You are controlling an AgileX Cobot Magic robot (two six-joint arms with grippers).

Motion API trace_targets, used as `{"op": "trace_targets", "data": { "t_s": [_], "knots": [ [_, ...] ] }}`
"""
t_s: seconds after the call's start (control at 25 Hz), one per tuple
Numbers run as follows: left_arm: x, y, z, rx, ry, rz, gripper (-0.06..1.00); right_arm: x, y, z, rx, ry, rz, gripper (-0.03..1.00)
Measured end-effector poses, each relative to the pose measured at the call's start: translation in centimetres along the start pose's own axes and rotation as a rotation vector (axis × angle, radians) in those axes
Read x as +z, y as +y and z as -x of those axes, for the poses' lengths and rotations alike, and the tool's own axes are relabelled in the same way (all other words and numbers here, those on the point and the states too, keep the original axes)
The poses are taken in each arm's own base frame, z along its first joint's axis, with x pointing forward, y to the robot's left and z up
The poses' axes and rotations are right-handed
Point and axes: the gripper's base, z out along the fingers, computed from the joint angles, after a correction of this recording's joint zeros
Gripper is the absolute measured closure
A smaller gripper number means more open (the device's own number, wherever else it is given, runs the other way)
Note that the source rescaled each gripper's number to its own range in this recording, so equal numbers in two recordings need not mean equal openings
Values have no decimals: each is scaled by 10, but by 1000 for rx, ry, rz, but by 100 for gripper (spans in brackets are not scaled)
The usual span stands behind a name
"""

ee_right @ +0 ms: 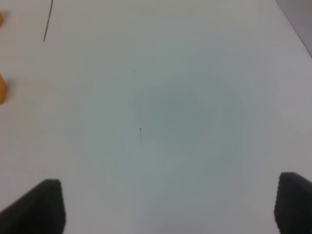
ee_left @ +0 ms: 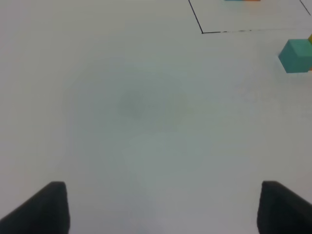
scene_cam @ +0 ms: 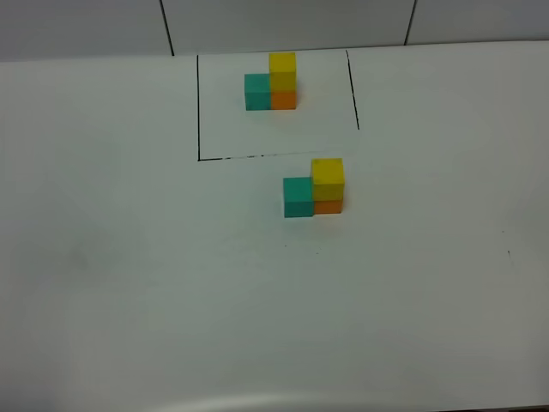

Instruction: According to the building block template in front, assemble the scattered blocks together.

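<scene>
Teal, orange, yellow scattered blocks (scene_cam: 313, 188) joined — matching building block template (scene_cam: 271, 82).

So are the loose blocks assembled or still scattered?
Assembled: teal cube touches orange cube, yellow cube stacked atop, matching the framed template.

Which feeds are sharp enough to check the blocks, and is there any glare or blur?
Exterior high: even light, no glare, the built blocks and the template fairly crisp. Left wrist: soft, only the teal cube at the edge. Right wrist: blurry, just orange slivers at the edge.
</scene>
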Motion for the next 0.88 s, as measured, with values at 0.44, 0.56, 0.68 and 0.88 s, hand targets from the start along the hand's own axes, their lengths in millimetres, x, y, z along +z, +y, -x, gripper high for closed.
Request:
{"op": "trace_targets", "data": {
  "t_s": [0.44,0.56,0.68,0.88],
  "knots": [
    [0,0,0,0,0,0,28,0,0,0,0,1,-1,0],
    [0,0,0,0,0,0,28,0,0,0,7,1,-14,0],
    [0,0,0,0,0,0,28,0,0,0,14,0,-29,0],
    [0,0,0,0,0,0,28,0,0,0,16,0,-35,0]
  ]
}}
